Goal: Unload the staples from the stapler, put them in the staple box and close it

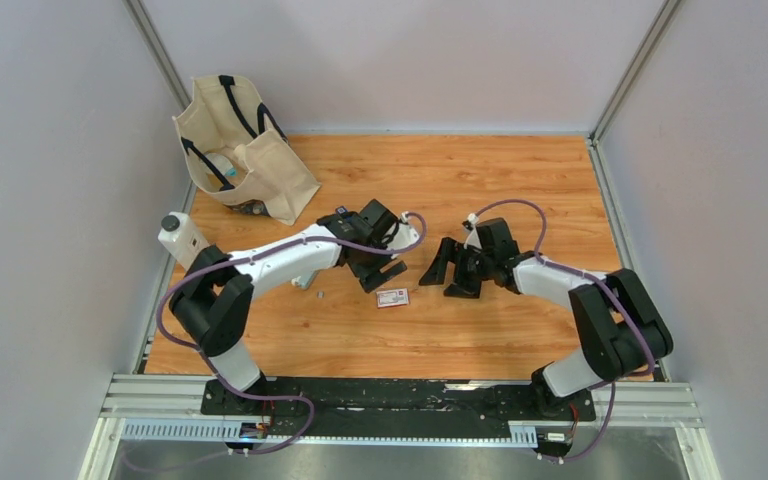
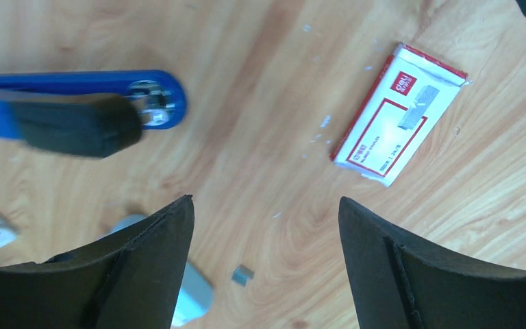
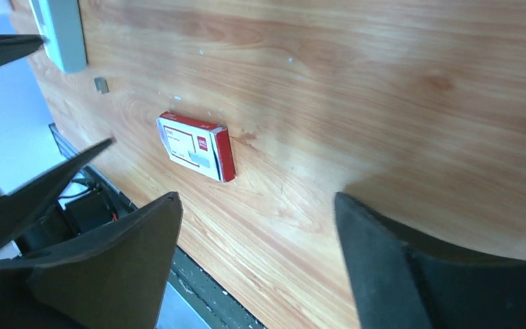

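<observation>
Staples (image 2: 242, 275): I can find only one short grey piece, loose on the tabletop (image 2: 260, 55) at 6 o'clock in the left wrist view. It lies just beside a pale grey block (image 2: 195, 291) I can't identify.

Left to right:
- The cloth bag (image 1: 260, 165) sits slumped at 10 o'clock overhead, well apart from the work.
- The stapler (image 2: 109, 81), blue, lies flat at 10 o'clock from the left pincer (image 2: 266, 205), with a blurred black part across it. I can't tell whether any strip remains inside.
- That pincer hovers spread wide and holds nothing. My guess is it has let go.
- The red-and-white box (image 2: 401, 123) lies flat at 2 o'clock, between the arms, where a reach could nudge it.
- The right pincer (image 3: 257, 199) also gapes empty over bare wood, with the box at its 11 o'clock.
</observation>
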`<state>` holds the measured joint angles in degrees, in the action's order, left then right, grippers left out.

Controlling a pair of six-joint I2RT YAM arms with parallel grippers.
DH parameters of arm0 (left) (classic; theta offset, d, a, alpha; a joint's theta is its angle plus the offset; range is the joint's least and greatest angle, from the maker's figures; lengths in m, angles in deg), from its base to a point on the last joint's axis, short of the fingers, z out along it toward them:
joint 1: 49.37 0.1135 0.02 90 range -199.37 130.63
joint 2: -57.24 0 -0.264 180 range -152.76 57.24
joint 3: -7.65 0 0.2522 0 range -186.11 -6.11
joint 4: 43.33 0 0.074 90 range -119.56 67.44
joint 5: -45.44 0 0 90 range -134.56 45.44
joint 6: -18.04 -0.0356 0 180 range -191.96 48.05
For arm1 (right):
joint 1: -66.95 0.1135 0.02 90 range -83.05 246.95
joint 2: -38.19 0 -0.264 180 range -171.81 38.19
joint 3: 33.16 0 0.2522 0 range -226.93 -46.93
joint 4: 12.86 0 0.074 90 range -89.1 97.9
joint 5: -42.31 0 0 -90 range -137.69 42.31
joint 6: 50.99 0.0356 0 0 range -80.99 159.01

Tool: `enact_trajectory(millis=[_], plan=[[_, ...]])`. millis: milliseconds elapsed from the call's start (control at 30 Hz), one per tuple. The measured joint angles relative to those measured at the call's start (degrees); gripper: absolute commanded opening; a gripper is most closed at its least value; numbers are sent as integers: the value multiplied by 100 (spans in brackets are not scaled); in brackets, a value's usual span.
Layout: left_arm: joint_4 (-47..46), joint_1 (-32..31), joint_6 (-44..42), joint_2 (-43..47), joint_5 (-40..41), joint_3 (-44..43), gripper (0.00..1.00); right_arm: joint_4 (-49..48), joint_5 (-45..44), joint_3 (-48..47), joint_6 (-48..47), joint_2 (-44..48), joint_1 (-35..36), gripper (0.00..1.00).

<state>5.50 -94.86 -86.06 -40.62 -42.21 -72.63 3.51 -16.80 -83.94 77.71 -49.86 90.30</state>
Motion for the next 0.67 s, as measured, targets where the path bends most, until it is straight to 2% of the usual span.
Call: enact_trajectory(millis=[167,400,500,667], plan=[[557,446,13,704,-304,-643,85,957,-590,-361,-264,595,-131,100],[1333,1300,63,2035,-654,-1421,86,1705,-1119,-1259,-407,964,-107,100],[1644,1648,68,2579,-800,-1322,86,1895,-1239,-1504,-448,1172,-85,100],[1976,2109,72,3735,-905,-529,86,2334,-1567,-1915,-608,1346,256,100]])
